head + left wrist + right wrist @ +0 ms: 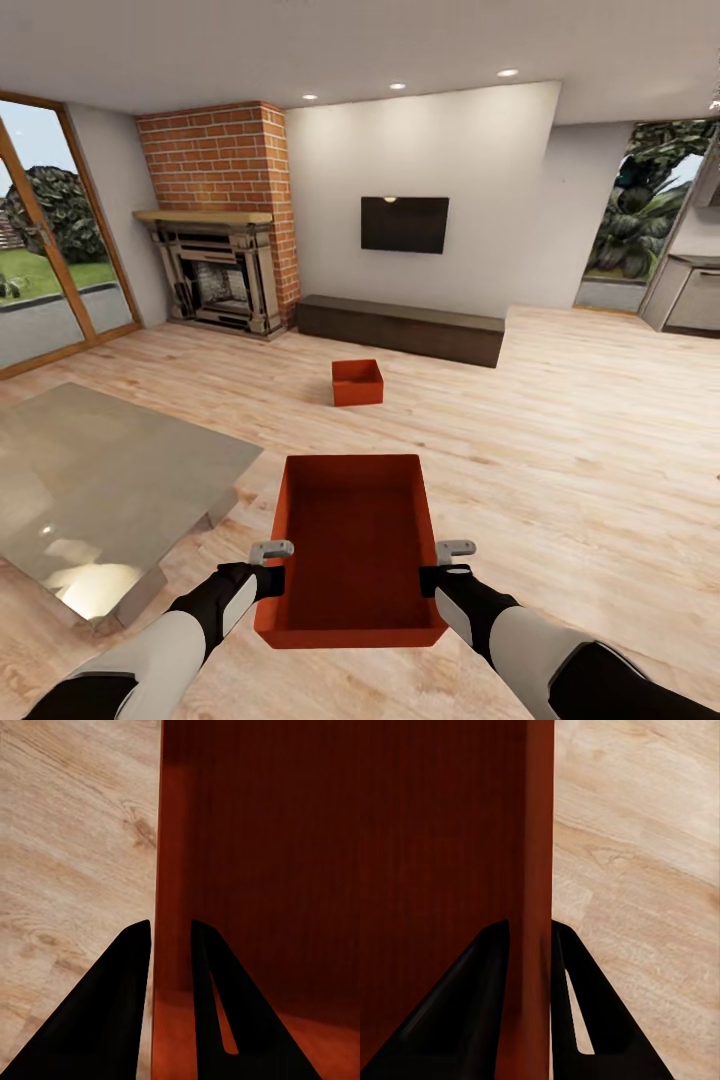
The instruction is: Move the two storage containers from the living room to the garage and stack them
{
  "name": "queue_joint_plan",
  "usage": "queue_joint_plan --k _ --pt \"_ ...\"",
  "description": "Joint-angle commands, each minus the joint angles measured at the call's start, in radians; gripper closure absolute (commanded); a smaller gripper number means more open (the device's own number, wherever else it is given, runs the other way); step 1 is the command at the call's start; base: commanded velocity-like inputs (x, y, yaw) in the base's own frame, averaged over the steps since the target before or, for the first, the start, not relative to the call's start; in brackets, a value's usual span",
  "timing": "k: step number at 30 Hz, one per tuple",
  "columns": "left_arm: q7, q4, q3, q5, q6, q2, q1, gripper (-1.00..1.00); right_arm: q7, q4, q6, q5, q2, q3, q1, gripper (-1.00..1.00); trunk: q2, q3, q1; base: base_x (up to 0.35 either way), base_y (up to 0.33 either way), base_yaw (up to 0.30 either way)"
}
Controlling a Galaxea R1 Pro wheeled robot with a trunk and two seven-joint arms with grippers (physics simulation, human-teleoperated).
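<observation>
In the living room, on the light wood plank floor (560,420): near storage container (355,545), orange-red, open-top, sits directly ahead of the robot, long axis pointing away, held between both arms. Whether it is lifted clear of the planks cannot be told.

Left gripper (272,572) at the container's left long wall, near the end closest to the robot. Left wrist view: jaws narrow, one finger (112,1005) outside the wall, the other inside, clamped on the rim.

Right gripper (440,572) at the matching spot on the right long wall. Right wrist view: jaws narrow, wall pinched between finger (465,1005) inside and its partner outside.

Second storage container (357,382) rests on the planks well beyond the first, between it and the dark low bench (400,328) under the wall TV (404,224).

Brick fireplace (222,215) at far left; grey glass table (100,480) to the robot's left, just beside the held container.
</observation>
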Motion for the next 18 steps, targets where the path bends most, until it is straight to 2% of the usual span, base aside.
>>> queue_joint_plan --k 1,9,18 --pt "0.008 0.000 0.003 -0.010 0.007 -0.001 0.000 1.00 -0.006 -0.016 0.006 0.006 0.003 0.021 -0.001 1.00 0.005 0.003 -0.003 0.000 0.000 0.000" --pt "0.008 0.000 0.004 -0.010 0.007 -0.001 0.000 1.00 -0.006 -0.016 0.006 0.006 0.003 0.021 -0.001 1.00 0.061 0.041 -0.034 0.000 0.000 0.000" --pt "0.008 0.001 0.003 -0.010 0.007 -0.001 0.000 1.00 -0.006 -0.016 0.006 0.006 0.003 0.021 -0.001 1.00 0.061 0.055 -0.034 0.000 0.000 0.000"
